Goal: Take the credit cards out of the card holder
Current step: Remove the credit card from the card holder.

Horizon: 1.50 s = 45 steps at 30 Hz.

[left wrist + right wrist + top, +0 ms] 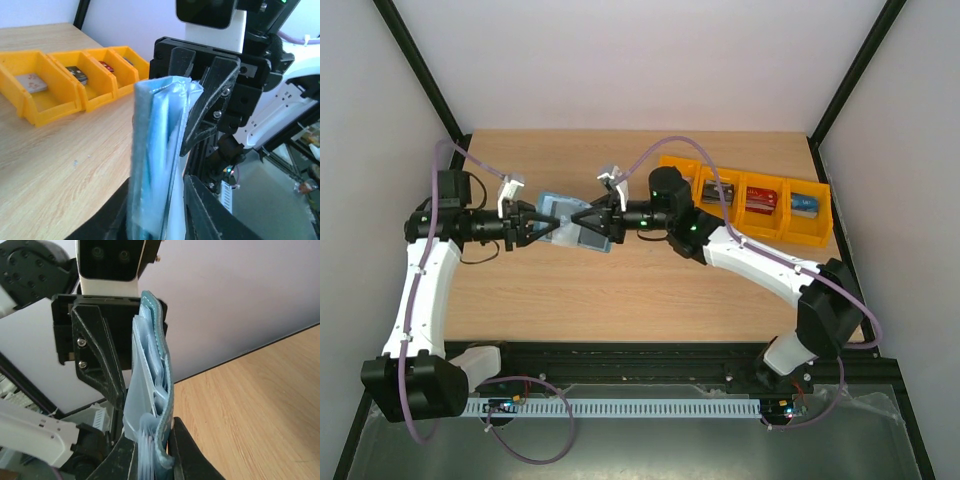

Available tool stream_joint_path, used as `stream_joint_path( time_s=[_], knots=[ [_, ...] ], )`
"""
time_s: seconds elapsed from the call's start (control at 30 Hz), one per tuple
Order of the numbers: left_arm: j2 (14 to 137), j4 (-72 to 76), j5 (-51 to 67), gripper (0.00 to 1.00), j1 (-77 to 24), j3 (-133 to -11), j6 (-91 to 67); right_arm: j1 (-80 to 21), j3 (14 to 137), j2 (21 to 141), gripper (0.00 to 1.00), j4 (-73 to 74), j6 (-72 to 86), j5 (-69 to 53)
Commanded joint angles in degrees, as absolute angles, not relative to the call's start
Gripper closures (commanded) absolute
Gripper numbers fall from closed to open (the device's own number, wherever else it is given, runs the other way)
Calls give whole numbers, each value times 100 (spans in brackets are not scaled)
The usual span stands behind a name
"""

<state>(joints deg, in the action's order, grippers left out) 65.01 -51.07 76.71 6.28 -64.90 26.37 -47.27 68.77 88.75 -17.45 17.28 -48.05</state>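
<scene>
The teal-blue card holder hangs above the table between my two grippers, its pale inner pockets fanned out edge-on. My left gripper has the holder's one end filling the space between its jaws. From the opposite side my right gripper is shut on the other edge. I cannot make out any card in the pockets. Credit cards lie in the orange bins: a grey one, a black one, a red one and a blue one.
A row of orange bins stands at the back right of the wooden table, seen in the left wrist view as bins at the left. The right arm's white forearm crosses in front of them.
</scene>
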Motion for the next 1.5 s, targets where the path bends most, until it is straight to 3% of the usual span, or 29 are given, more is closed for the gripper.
stream_joint_path(
  time_s=[0.0,0.23,0.43,0.83,0.87,0.93,1.0,1.03,1.07,1.13,1.2,1.33,1.4,1.47],
  knots=[
    [6426,-5339,8192,67,678,-6653,3058,-4544,6731,8591,98,-1793,1423,-5529],
    [6433,-5343,8147,64,783,-6643,3114,-4398,6723,8413,98,-1621,1180,-6075],
    [6398,-4635,7603,74,750,-6369,2310,-4399,6754,8533,98,-2069,1598,-6378],
    [6431,-5056,7738,63,437,-6390,2873,-4447,6989,8905,98,-2426,2001,-6143],
    [6441,-5052,7741,69,413,-6390,2874,-4449,7009,8920,98,-2457,2011,-6151],
    [6451,-5007,7729,95,396,-6383,2821,-4453,7050,8950,98,-2472,2017,-6209],
    [6451,-4958,7676,98,396,-6408,2780,-4456,7054,8937,98,-2470,1969,-6214],
    [6445,-4964,7603,98,396,-6434,2786,-4437,7038,8908,91,-2455,1956,-6134],
    [6438,-4869,7440,98,403,-6463,2706,-4400,6973,8874,78,-2435,1981,-5836],
    [6410,-4308,6731,98,413,-6450,1996,-4254,6795,8763,57,-2402,2154,-5009],
    [6379,-3683,5173,98,397,-6352,1236,-4003,6645,8665,44,-2184,2393,-3871],
    [6440,-3184,1114,98,-115,-6242,1209,-3859,6695,8633,37,-1267,2256,-2247],
    [6489,-3158,33,98,-427,-6232,1387,-3865,6687,8623,36,-1188,2214,-2301],
    [6508,-3122,-342,98,-583,-6203,1479,-3913,6655,8637,37,-1303,2231,-2563]
  ],
)
